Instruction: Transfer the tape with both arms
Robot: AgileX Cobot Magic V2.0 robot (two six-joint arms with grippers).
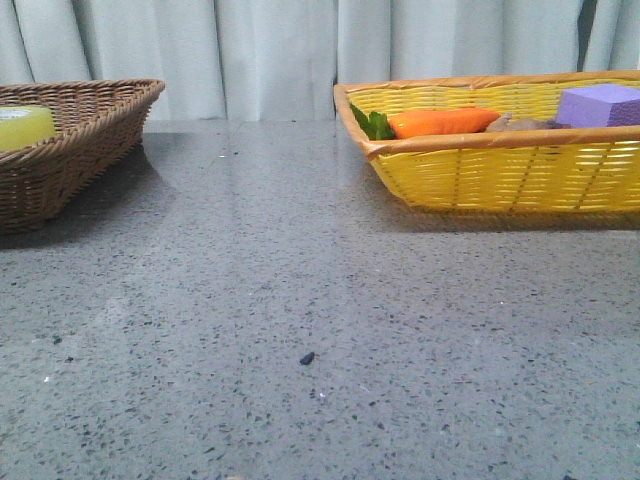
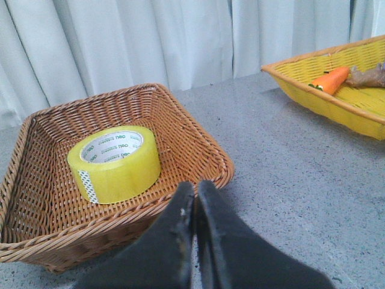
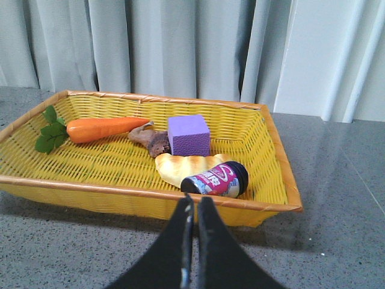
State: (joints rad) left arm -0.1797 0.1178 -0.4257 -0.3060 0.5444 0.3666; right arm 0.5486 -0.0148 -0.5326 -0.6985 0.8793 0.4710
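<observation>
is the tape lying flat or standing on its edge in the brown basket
Lying flat. In the left wrist view the tape rests on the brown basket floor with its white core opening facing up.

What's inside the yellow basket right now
The yellow basket holds a carrot with green leaves, a purple block, a brown lump partly hidden behind it, a croissant-like bread piece and a small dark can. No tape there.
</observation>
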